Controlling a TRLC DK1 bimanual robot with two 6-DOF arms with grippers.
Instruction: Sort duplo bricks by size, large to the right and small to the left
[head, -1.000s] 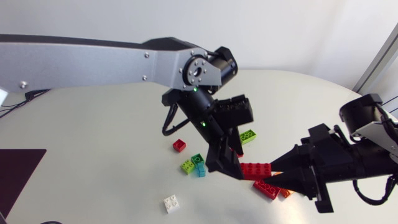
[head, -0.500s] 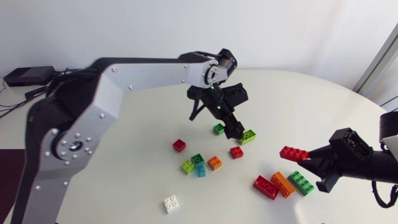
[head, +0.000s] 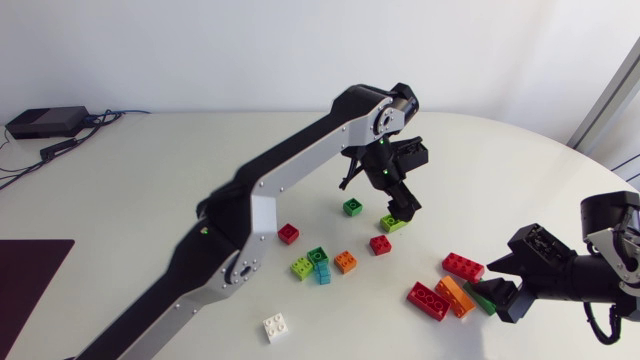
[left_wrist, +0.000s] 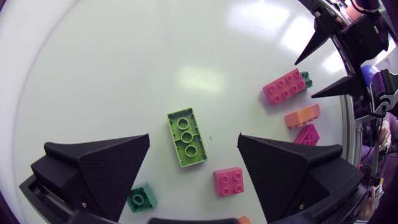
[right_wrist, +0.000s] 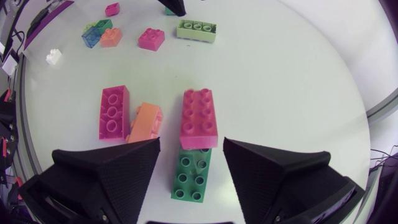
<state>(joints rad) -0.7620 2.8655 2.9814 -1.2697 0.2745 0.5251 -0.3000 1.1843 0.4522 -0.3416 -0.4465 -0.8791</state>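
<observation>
The worktop (head: 150, 200) carries scattered bricks. The large ones are gathered at the right tool and the small ones lie well away from it. The left arm (head: 300, 165) reaches past the middle, and the left tool (head: 400, 208) hangs over a long lime brick (left_wrist: 186, 138) with its fingers spread wide, holding nothing. The brick lies flat between them and touches neither. Its long sides face the fingers, which looks like a line-up for a grip across its narrow width, since this large piece belongs on the right.

The right tool (head: 488, 280) also gapes wide and is empty. A red eight-stud brick (right_wrist: 199, 118) lies just ahead of its gap. The red brick's near end overlaps a dark green brick (right_wrist: 191, 174) lying between the fingers, apparently where the large ones are being collected. An orange brick (right_wrist: 144, 121) and a long red brick (right_wrist: 114, 112) lie just beside it.

A small red square (left_wrist: 229, 182) sits near one left finger and a small green brick (left_wrist: 140, 198) by the other. Both are probably yet to go left.
</observation>
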